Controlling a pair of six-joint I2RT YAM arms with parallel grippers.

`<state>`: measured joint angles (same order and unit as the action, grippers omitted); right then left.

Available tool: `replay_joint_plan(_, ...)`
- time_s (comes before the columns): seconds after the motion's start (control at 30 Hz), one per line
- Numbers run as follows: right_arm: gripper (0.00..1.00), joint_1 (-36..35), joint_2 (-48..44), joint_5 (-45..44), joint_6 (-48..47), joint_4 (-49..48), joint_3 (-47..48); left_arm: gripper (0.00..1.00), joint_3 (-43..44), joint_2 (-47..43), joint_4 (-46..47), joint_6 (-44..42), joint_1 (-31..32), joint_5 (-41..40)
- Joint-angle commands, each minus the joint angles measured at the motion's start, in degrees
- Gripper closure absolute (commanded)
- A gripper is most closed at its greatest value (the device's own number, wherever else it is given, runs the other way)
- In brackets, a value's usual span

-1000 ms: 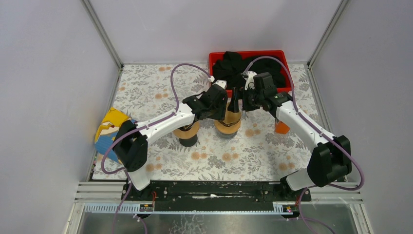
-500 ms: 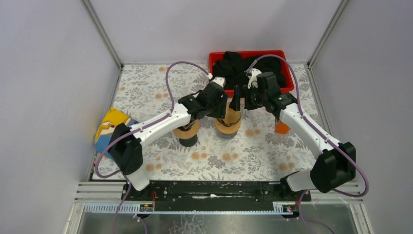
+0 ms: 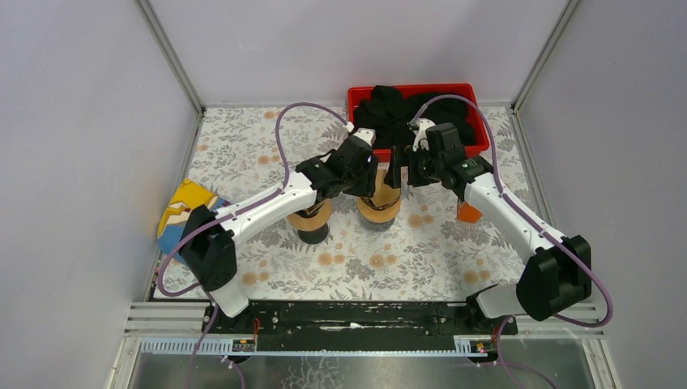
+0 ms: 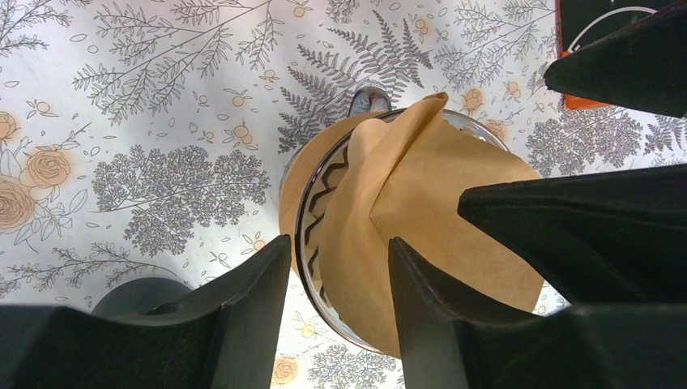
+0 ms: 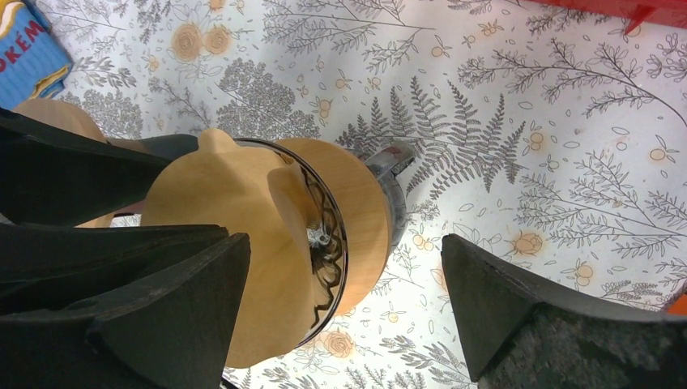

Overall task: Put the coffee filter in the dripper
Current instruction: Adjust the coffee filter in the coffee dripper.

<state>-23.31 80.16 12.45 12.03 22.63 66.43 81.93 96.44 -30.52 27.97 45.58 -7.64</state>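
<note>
coffee filter (image 4: 437,186) sits in the glass dripper (image 4: 306,212), mid table (image 3: 243,146) in the top view. one side is folded inward & part of it laps over the rim. my left claw (image 4: 340,247) hangs above it, fingers partly apart, rim showing in the gap; can't tell if they touch the paper. right claw (image 5: 347,243) is spread wide over the same dripper, gripping nothing. red bin (image 3: 356,96) sits upper centre-right.

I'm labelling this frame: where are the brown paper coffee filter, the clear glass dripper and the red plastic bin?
brown paper coffee filter (image 4: 421,178): left wrist view, flat side.
clear glass dripper (image 4: 303,223): left wrist view, left rim.
red plastic bin (image 3: 352,101): top view, left wall.
</note>
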Motion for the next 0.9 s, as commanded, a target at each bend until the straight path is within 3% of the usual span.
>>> replay_joint_plan(0.0,0.05,-0.15,-1.86,-1.73,0.34,-0.03,-0.68,0.46,-0.54,-2.48,0.51,-0.02,-0.49,1.18)
replay_joint_plan(0.87,0.06,-0.1,1.22,-5.82,0.72,-0.84,-3.68,0.56,-3.47,-0.54,-0.59,0.2,-0.34,0.78)
